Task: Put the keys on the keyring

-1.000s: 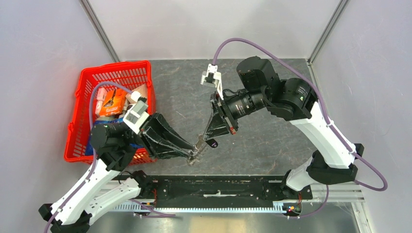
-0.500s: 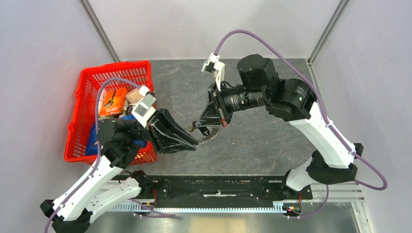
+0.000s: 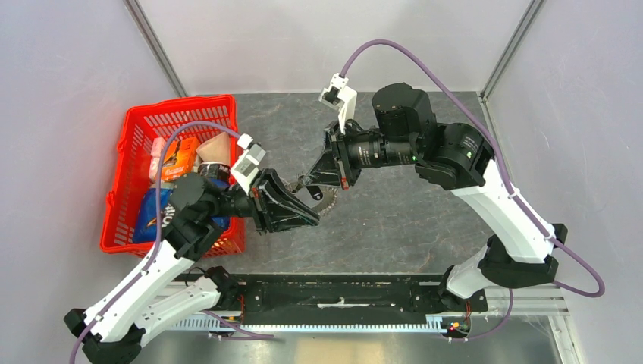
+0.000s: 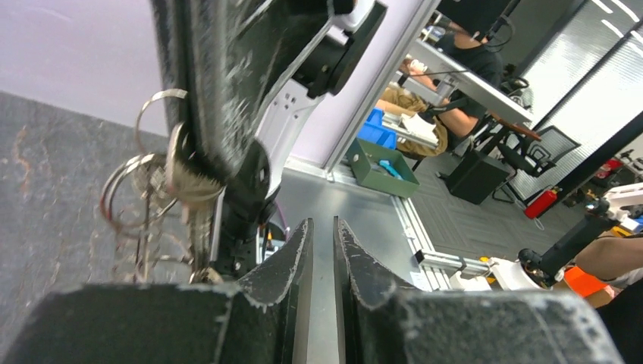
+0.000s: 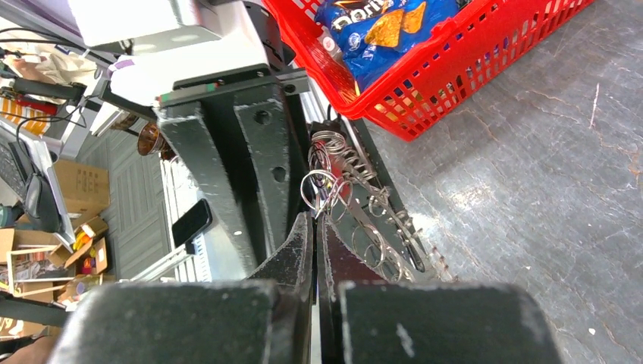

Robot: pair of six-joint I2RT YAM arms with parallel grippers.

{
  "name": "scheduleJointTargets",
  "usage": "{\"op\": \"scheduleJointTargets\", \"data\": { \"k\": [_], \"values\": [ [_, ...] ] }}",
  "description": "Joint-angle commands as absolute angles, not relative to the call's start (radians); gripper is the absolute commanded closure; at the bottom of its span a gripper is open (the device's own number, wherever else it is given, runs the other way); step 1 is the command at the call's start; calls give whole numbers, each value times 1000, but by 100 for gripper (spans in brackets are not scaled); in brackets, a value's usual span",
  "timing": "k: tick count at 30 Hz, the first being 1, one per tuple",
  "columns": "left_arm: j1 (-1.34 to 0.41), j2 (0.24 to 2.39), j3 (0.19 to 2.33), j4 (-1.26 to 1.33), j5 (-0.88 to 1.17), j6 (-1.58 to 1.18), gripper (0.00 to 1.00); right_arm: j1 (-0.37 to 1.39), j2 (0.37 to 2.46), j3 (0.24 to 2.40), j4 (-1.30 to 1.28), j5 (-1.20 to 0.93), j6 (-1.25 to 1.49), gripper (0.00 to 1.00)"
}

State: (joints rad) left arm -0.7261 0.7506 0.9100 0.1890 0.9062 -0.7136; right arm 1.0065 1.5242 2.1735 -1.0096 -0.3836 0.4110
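My right gripper (image 3: 305, 184) is shut on the keyring (image 3: 327, 203), a cluster of metal rings and silvery keys that hangs above the table. In the right wrist view the closed fingertips (image 5: 315, 218) pinch a ring of the keyring (image 5: 334, 186). A small black oblong key head (image 5: 415, 259) shows at the cluster's lower edge; I cannot tell whether it is threaded on. My left gripper (image 3: 312, 218) sits just below and left of the cluster. Its jaws (image 4: 322, 224) stand a narrow slit apart with nothing between them. The keyring (image 4: 144, 189) hangs to their left.
A red basket (image 3: 125, 152) with snack packets stands at the left of the table, close behind the left arm, and its red wall (image 5: 485, 68) also shows in the right wrist view. The grey table (image 3: 425, 220) stretches to the right.
The left gripper sank a little and swung across beside the cluster, its jaws narrowing. The right gripper lifted the keyring slightly up and back.
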Motion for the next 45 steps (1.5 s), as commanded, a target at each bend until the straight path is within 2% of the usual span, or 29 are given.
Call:
{"op": "scheduleJointTargets", "data": {
  "k": [1,10,28,36,38,45],
  "values": [
    [-729,743,945,68,882,-579,79,1014,1471,2206,-969,-347,425,100],
    [-729,736,968,-32,868,-503,81,1014,1423,2193,-1010,-347,427,100],
    [-729,757,963,-11,807,-496,85,1013,1386,2154,-1043,-427,440,100],
    [-729,740,981,-72,803,-475,85,1013,1377,2195,-1081,-337,411,100],
    [-729,717,990,-94,834,-470,84,1014,1390,2231,-1105,-325,406,100],
    [-729,590,1049,-237,899,-398,67,1013,1434,2314,-1173,-297,411,100]
  ]
}}
